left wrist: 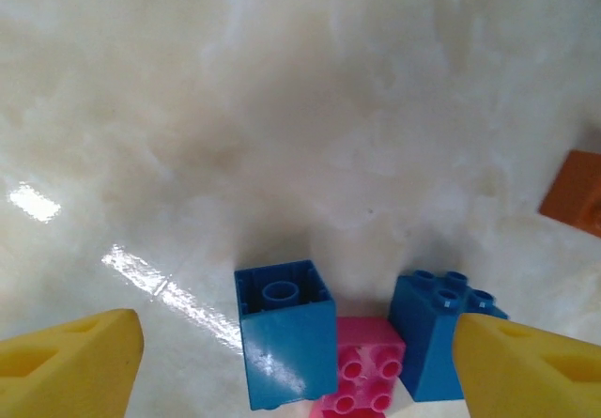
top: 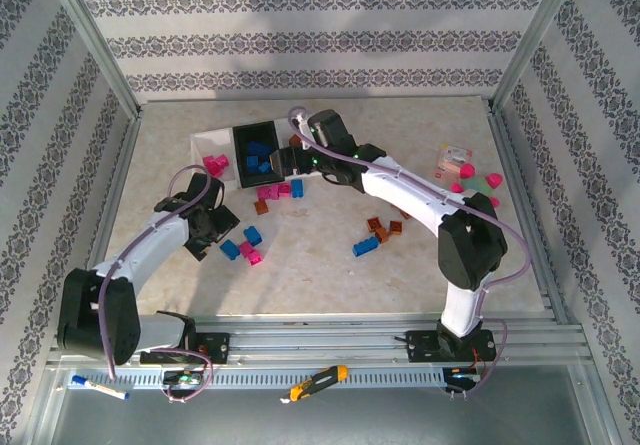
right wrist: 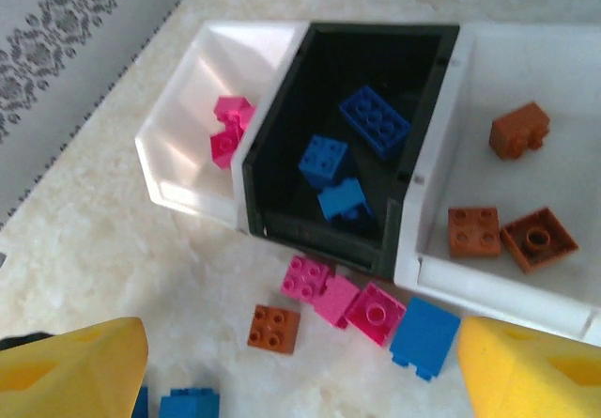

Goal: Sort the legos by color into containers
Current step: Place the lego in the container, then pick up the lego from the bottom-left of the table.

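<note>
Colour decides the layout. Ahead of the right gripper (right wrist: 300, 371), the left white tray (right wrist: 174, 155) holds pink legos (right wrist: 228, 127), the black tray (right wrist: 310, 80) holds blue legos (right wrist: 374, 122), and the right white tray (right wrist: 526, 80) holds brown legos (right wrist: 474, 230). Unsorted strays (right wrist: 376, 310) in pink, brown and blue lie between the trays and its fingertips, apparently awaiting their turn. This gripper hangs above them, spread wide, holding and touching nothing. The left gripper (left wrist: 296, 371) sits low over the table (left wrist: 282, 108), also wide. Its yellow fingertips (left wrist: 70, 366) flank a blue pair (left wrist: 285, 343) and a pink stray (left wrist: 362, 376) without pinching any, which looks like a line-up for a blue pick. A brown stray (left wrist: 577, 193) lies well ahead to its right.
</note>
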Controlling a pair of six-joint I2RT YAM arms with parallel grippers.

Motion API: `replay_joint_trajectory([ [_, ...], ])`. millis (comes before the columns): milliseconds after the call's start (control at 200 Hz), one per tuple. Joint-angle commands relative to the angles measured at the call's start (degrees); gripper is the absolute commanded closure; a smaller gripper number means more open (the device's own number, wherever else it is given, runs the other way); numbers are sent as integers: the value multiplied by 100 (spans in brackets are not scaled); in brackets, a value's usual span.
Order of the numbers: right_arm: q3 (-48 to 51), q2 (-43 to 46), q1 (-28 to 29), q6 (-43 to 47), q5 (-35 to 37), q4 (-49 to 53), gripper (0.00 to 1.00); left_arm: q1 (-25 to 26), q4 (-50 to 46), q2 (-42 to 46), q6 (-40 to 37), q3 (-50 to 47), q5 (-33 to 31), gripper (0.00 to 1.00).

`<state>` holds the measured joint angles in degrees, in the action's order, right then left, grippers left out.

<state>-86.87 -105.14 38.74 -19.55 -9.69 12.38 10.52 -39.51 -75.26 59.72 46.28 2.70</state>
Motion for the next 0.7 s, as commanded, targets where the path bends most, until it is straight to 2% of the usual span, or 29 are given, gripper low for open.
replay_joint_trajectory([
  [0, 168, 231, 0, -27, 122, -152, 15, 61, -308, -241, 249, 181, 186, 18],
  [340, 93, 240, -7, -63, 175, -145, 14, 63, -85, -852, 303, 96, 714, 35],
  [535, 69, 228, -7, -83, 139, -116, 14, 61, -51, -1031, 272, 107, 832, 59],
  [695, -13, 232, -16, -117, 126, -96, 15, 64, -232, -913, 231, 245, 692, 71],
])
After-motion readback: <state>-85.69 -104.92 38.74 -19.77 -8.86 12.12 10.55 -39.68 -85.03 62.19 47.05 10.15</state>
